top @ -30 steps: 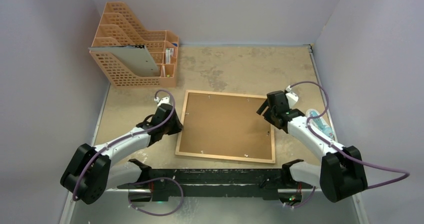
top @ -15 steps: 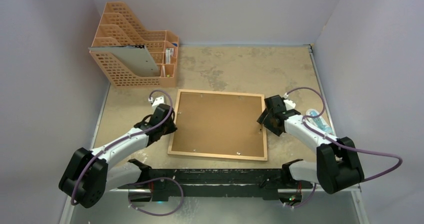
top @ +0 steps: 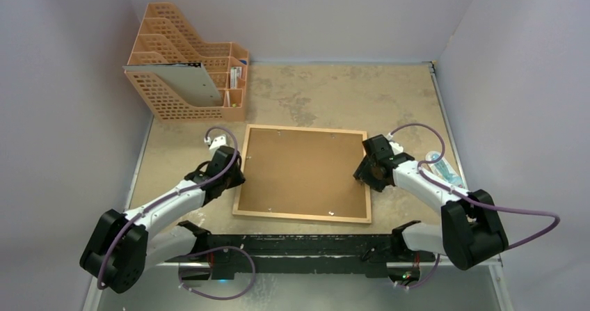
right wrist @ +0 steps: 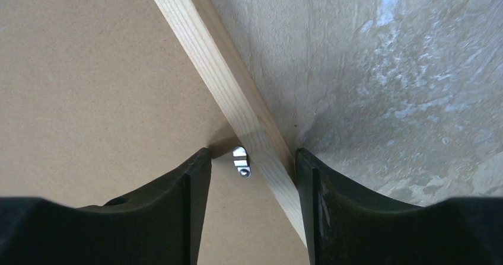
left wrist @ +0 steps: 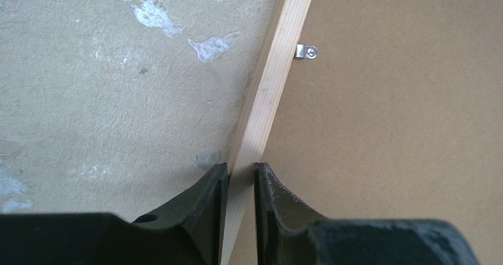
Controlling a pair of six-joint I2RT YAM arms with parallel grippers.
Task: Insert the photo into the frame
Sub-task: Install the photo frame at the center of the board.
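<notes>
The frame [top: 306, 129] lies face down on the table, its brown backing panel [top: 303, 172] facing up inside the light-wood rail. My left gripper [top: 238, 175] sits at the frame's left side. In the left wrist view its jaws [left wrist: 241, 169] are shut on the rail [left wrist: 273, 75], one finger on each side. My right gripper [top: 363, 175] is at the right side. It [right wrist: 252, 155] stands open astride the rail [right wrist: 207, 51] and a metal clip [right wrist: 240, 160], outer finger against the wood. The photo is out of view.
An orange file rack [top: 188, 60] with a grey sheet [top: 191, 83] leaning in it stands at the back left. A clear plastic item [top: 445, 168] lies near the right wall. Another metal clip [left wrist: 307, 51] holds the backing near the left rail.
The frame has slid left. My right gripper followed it to the right rail, its jaws narrowing. My left arm drew back to the left.
</notes>
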